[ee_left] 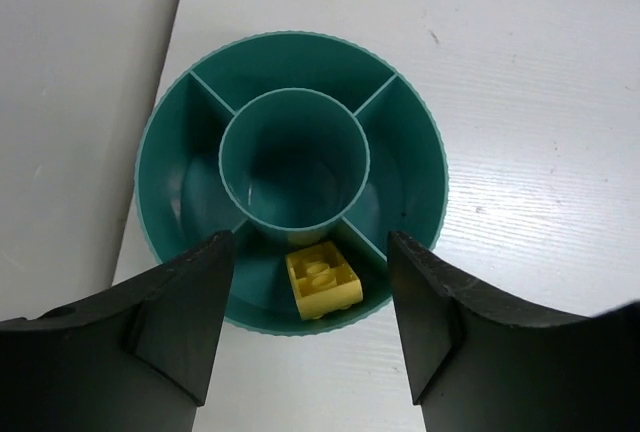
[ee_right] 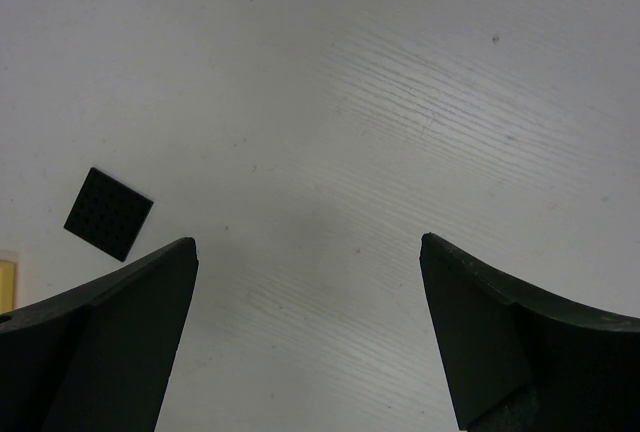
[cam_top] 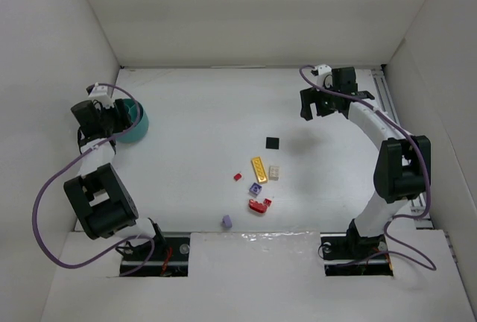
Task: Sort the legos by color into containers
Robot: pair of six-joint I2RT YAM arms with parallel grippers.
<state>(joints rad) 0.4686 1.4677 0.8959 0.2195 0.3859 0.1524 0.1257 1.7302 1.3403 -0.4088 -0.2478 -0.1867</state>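
Left pincer (ee_left: 308, 252) hangs released over the teal bowl (ee_left: 165, 167) at the counter's (cam_top: 194, 113) left edge. One yellow brick (ee_left: 322, 282) lies in its near compartment. Right pincer (ee_right: 308, 247) gapes empty. All other legos (cam_top: 258, 166) lie unsorted mid-counter.

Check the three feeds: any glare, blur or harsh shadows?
Top external: even light, a glossy glare strip at the near edge of the table, faint shadow beside the right claw. Left wrist: teal bowl and yellow brick sharp, left claw fingers dark. Right wrist: black plate crisp, soft shadow on the table, fingers underexposed.
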